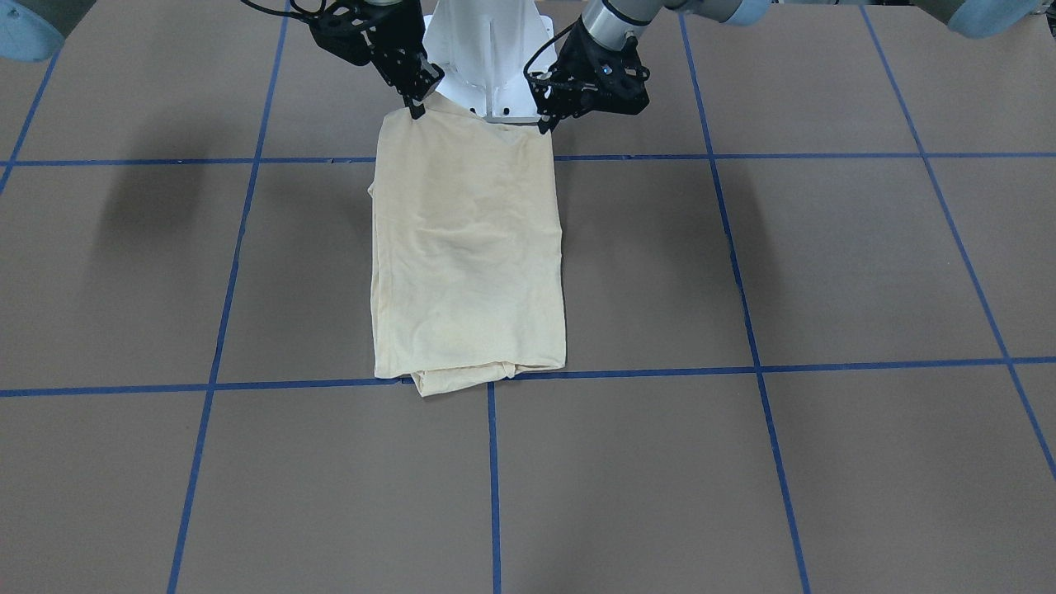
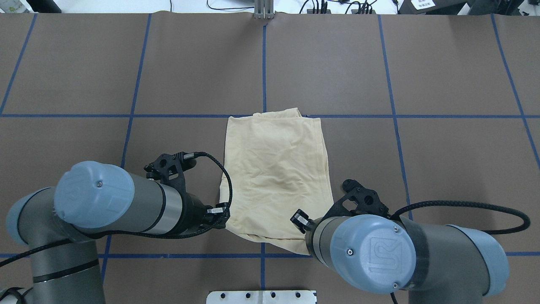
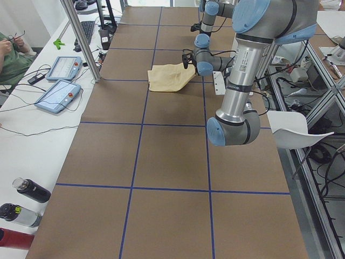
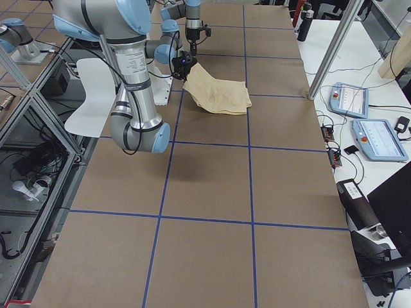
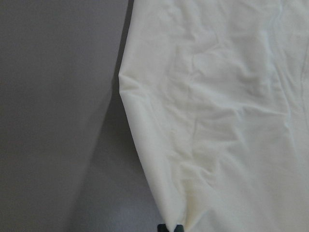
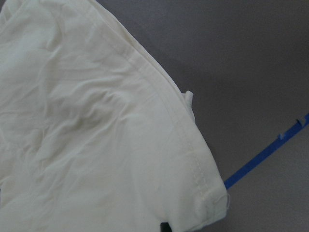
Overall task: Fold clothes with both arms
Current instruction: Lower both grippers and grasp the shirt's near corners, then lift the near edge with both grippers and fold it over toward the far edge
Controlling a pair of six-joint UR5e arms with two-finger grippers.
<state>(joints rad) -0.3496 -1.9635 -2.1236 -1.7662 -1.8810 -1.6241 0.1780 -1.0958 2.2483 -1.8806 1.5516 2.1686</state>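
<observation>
The folded cream T-shirt (image 1: 466,247) lies in the middle of the brown tabletop (image 1: 825,272). The left tool (image 1: 546,124) and the right tool (image 1: 415,107) each pinch one corner at the robot's end, held a little off the tabletop.

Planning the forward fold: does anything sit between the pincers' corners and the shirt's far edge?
Nothing visible does. The left pincer and right pincer hold the shirt by its near corners; ahead lies only its own flat fabric on the table.
</observation>
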